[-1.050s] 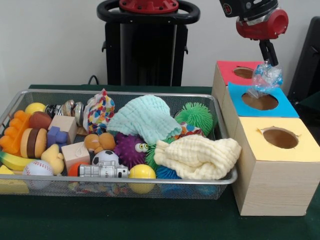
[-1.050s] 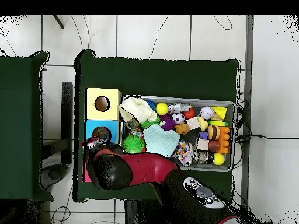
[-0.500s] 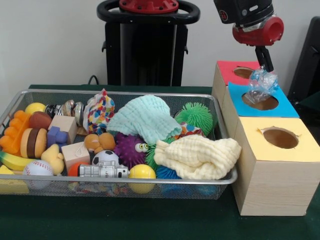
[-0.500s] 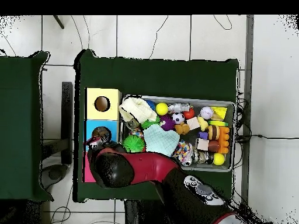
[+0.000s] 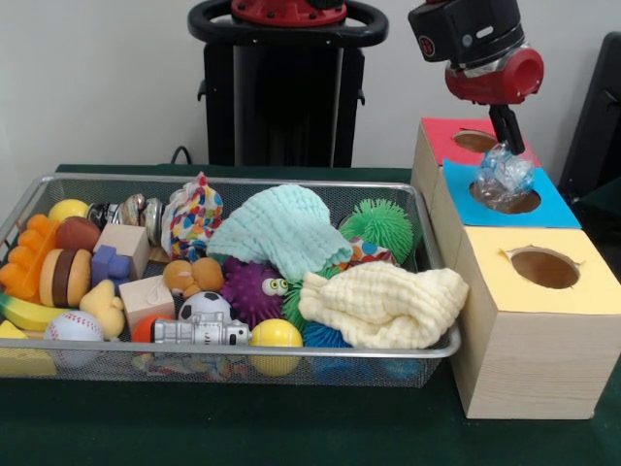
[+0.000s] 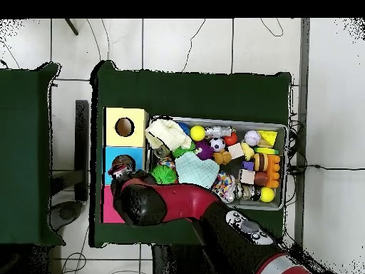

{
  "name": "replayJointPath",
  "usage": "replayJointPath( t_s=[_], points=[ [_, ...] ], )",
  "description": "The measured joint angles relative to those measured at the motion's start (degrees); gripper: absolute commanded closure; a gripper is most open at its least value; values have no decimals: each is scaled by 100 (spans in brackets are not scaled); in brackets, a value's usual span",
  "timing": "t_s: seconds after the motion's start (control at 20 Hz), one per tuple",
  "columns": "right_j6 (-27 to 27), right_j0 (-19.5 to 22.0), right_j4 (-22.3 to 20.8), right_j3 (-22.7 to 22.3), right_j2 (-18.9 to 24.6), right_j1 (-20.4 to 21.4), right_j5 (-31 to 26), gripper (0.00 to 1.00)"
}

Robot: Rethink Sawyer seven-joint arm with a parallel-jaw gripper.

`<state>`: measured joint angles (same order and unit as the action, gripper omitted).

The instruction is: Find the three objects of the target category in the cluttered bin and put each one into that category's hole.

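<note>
On the left of the front view sits the wire bin (image 5: pixel 29 199), crammed full. At its left end I see an orange toy (image 5: pixel 24 254), a burger (image 5: pixel 65 277), a banana (image 5: pixel 27 313) and a baseball (image 5: pixel 73 326). Next come wooden blocks (image 5: pixel 124 245), a pear (image 5: pixel 103 306), a soccer ball (image 5: pixel 204 306) and a silver astronaut (image 5: pixel 202 332) lying along the front wall. A colourful cloth (image 5: pixel 194 216) stands toward the back. In the middle a mint cloth (image 5: pixel 281 228) lies draped over other toys, with a purple spiky ball (image 5: pixel 250 288) and a yellow ball (image 5: pixel 276 335) in front of it. Further right a green spiky ball (image 5: pixel 380 225) sits at the back and a yellow cloth (image 5: pixel 383 306) rests against the front right corner.

Right of the bin stand three boxes in a row: yellow box (image 5: pixel 543 291) nearest the camera, blue box (image 5: pixel 558 209) in the middle, red box (image 5: pixel 441 136) behind.

My gripper (image 5: pixel 506 146) hangs over the blue box, clenched on a crinkled clear wrapper (image 5: pixel 503 175), which sits right at the mouth of the blue hole (image 5: pixel 505 199).
</note>
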<state>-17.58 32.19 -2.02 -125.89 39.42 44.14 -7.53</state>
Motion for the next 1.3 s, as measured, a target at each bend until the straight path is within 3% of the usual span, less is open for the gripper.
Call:
replayJointPath(
  t_s=[0.7,0.75,1.3],
  points=[
    [0,-94,-275,187,-245,-282,133,100],
    [0,-151,-320,234,-305,-285,130,0],
    [0,-328,-378,242,-540,-285,130,0]
  ],
)
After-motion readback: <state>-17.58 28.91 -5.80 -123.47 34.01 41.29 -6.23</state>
